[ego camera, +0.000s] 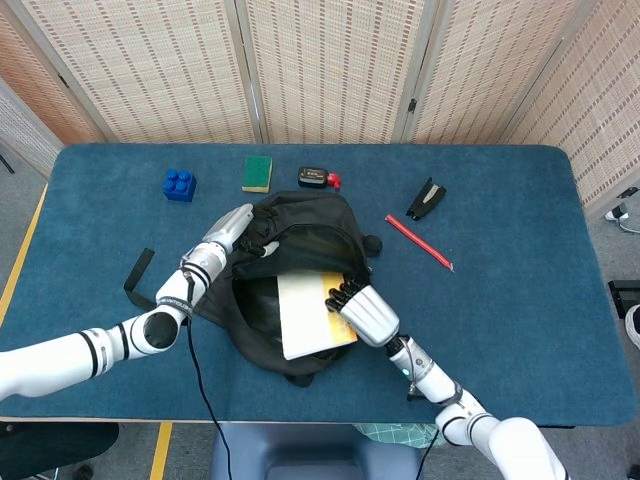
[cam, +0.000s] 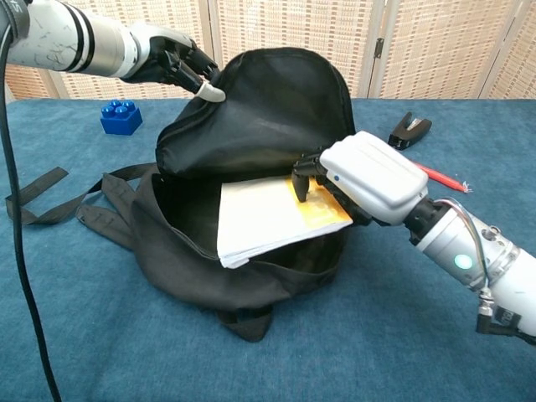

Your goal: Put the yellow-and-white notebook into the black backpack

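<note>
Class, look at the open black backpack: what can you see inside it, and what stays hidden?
The yellow-and-white notebook lies partway in the black backpack mouth, held by the right hand. The dark interior below the notebook is covered.

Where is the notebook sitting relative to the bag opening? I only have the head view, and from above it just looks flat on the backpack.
Observer: In the chest view the notebook lies across the backpack mouth, its near edge resting on the front rim.
Operator: Is the flap out of the way?
Observer: Yes, the left hand holds the flap raised by its edge.
Operator: And my right hand?
Observer: The right hand has fingertips pressing on the notebook's yellow corner.
</note>
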You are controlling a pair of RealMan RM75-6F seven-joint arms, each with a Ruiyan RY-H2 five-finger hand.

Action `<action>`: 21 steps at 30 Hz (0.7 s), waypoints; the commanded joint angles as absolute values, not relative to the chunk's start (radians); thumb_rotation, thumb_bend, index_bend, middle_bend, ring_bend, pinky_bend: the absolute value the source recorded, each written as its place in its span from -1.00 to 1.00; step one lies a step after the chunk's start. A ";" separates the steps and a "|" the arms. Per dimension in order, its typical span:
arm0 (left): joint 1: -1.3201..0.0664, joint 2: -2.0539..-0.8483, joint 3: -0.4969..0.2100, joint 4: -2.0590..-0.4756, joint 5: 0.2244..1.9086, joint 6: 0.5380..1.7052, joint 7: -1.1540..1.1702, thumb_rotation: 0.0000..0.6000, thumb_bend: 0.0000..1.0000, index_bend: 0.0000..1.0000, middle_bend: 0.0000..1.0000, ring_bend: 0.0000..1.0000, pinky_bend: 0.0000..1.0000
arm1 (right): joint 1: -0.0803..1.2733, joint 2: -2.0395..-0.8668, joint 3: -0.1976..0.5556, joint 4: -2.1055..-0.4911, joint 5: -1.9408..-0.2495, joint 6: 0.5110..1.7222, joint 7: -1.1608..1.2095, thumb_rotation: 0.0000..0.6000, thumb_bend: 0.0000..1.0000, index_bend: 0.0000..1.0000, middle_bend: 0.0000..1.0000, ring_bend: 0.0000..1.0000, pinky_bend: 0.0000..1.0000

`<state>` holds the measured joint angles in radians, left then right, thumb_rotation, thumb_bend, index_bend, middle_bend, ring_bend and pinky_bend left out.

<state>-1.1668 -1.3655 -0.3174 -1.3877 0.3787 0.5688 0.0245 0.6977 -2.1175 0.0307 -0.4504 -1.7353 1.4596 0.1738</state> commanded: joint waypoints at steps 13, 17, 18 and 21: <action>-1.169 -1.343 -0.303 -1.396 0.389 0.560 -0.006 1.00 -0.10 0.19 -0.55 -0.72 -1.00 | 0.700 -2.183 -0.022 -0.436 -1.748 1.469 0.168 1.00 -0.09 0.81 0.01 -0.04 -0.08; -1.166 -1.335 -0.301 -1.400 0.396 0.559 -0.015 1.00 -0.11 0.19 -0.56 -0.72 -1.00 | 0.686 -2.168 -0.041 -0.478 -1.756 1.473 0.157 1.00 -0.09 0.81 0.01 -0.03 -0.08; -1.165 -1.332 -0.301 -1.402 0.397 0.559 -0.018 1.00 -0.10 0.19 -0.56 -0.72 -1.00 | 0.682 -2.161 -0.043 -0.490 -1.755 1.471 0.154 1.00 -0.09 0.81 0.01 -0.02 -0.08; -1.162 -1.324 -0.302 -1.409 0.401 0.559 -0.025 1.00 -0.10 0.19 -0.56 -0.72 -1.00 | 0.680 -2.147 -0.043 -0.511 -1.748 1.454 0.145 1.00 -0.09 0.81 0.01 -0.02 -0.08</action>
